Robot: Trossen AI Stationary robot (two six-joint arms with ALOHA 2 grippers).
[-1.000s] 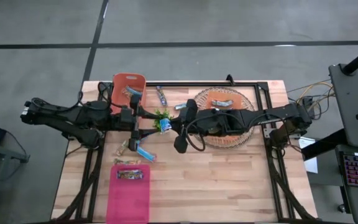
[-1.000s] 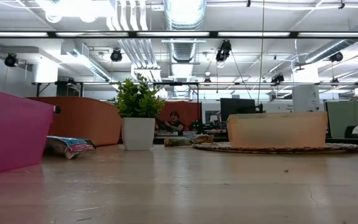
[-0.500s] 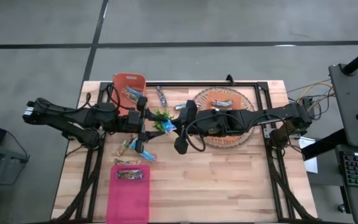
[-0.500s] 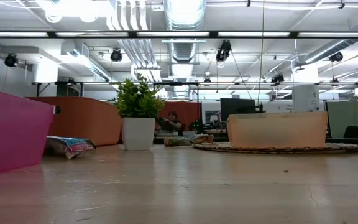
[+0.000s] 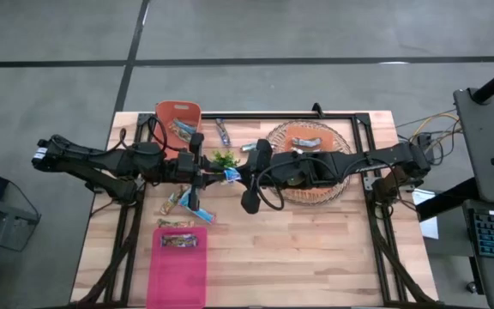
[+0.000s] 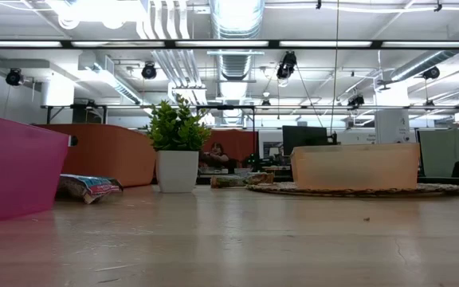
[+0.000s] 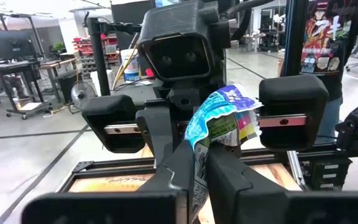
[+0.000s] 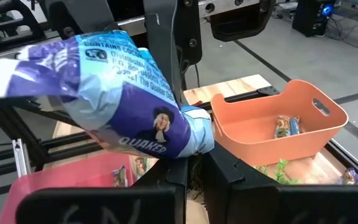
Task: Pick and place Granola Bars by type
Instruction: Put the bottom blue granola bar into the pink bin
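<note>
A bright blue granola bar [image 5: 232, 175] hangs above the middle of the wooden table [image 5: 316, 249], pinched from both ends; the left gripper [image 5: 206, 175] is closed on one end and the right gripper [image 5: 245, 174] is clamped on the other, the two meeting tip to tip. In the right wrist view the bar [image 8: 129, 99] shows a glossy, crinkled film wrapper in pale blue and violet with white lettering; in the left wrist view the same wrapper [image 7: 219, 121] is puffed and creased, its crimped end squeezed between the dark fingers [image 7: 179, 165].

Other bars lie scattered: a silver-blue one [image 5: 222, 132] near the far edge of the table; a bright blue one [image 5: 199, 212] and a tan one [image 5: 171, 203] toward the left edge; tan-brown ones [image 5: 182, 239] inside the pink bin [image 5: 177, 275] at the near edge. The pink bin is a smooth rectangular plastic tub. An orange bin [image 5: 176, 118] of the same moulded plastic, with rounded corners and a slotted handle, stands at the far left corner and holds a couple of bars [image 8: 286, 126]. A round woven mat [image 5: 341, 142] carries another orange tray [image 5: 301, 136] toward the right side. A small green plant [image 6: 175, 123] stands in a white pot [image 6: 177, 171] near the middle.
</note>
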